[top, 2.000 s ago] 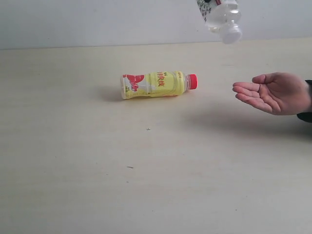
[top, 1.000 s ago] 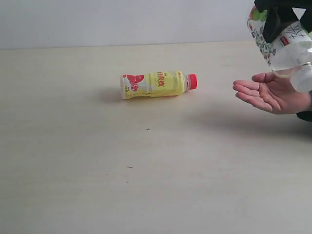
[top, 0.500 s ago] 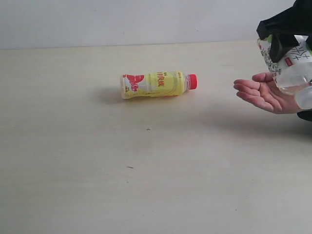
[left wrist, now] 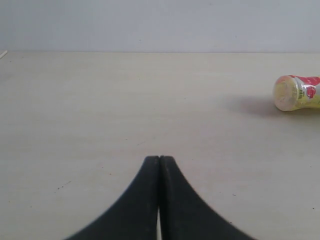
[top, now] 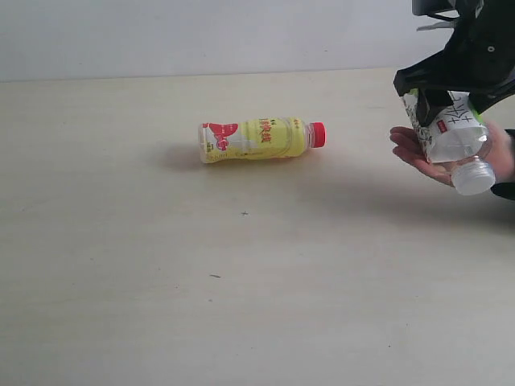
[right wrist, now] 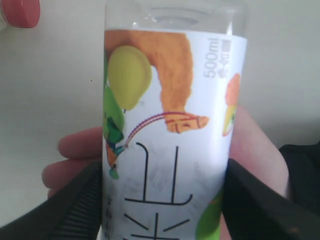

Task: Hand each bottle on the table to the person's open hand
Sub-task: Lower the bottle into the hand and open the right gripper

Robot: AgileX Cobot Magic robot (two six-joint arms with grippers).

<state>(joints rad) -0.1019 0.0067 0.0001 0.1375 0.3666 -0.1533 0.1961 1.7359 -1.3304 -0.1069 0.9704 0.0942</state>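
Observation:
A yellow bottle with a red cap point(top: 259, 139) lies on its side on the beige table point(top: 241, 281); its base end point(left wrist: 295, 93) shows in the left wrist view. My right gripper point(top: 447, 100) is shut on a white-capped bottle with a white and green label point(top: 449, 137), cap tilted down, held right over the person's open hand point(top: 414, 149). In the right wrist view the label point(right wrist: 170, 150) fills the frame, a black finger point(right wrist: 80, 200) on each side and the palm point(right wrist: 75, 155) behind it. My left gripper point(left wrist: 159, 159) is shut with nothing in it, over bare table.
A pale wall point(top: 201, 36) rises behind the table's far edge. The person's dark sleeve point(top: 505, 191) sits at the right edge. The red cap point(right wrist: 20, 12) of the yellow bottle shows in a corner of the right wrist view.
My right gripper has carried the white-capped bottle from high above the table down and to the right, onto the open hand. The yellow bottle has not moved.

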